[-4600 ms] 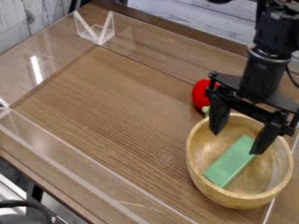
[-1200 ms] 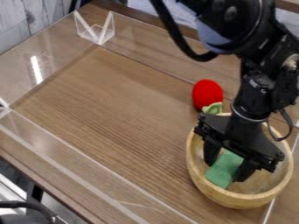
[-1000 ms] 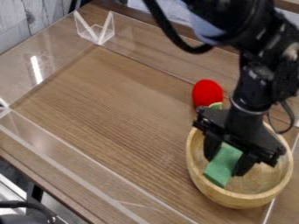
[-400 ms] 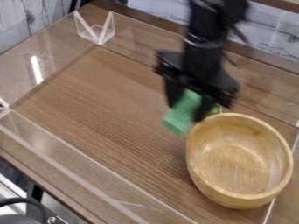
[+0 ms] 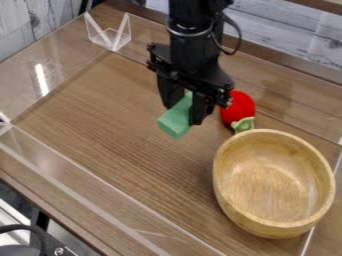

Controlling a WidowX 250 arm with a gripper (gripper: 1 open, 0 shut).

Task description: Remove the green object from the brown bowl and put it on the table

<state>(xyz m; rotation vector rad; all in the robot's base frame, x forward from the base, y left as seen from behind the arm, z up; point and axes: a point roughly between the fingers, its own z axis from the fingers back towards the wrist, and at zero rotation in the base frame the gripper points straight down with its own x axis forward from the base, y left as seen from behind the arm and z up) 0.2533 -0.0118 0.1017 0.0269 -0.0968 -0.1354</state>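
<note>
Above the counter (image 5: 94,110): my tool (image 5: 183,106) is clamping the green object (image 5: 175,121).
I am seeing it hanging left of the brown bowl (image 5: 277,180), beside a red strawberry toy (image 5: 239,108).

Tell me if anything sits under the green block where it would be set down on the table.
Nothing visible does. The gripper holds the green object above bare table. The brown bowl lies off to the right and the red strawberry toy sits right of the gripper, both clear of that spot.
</note>
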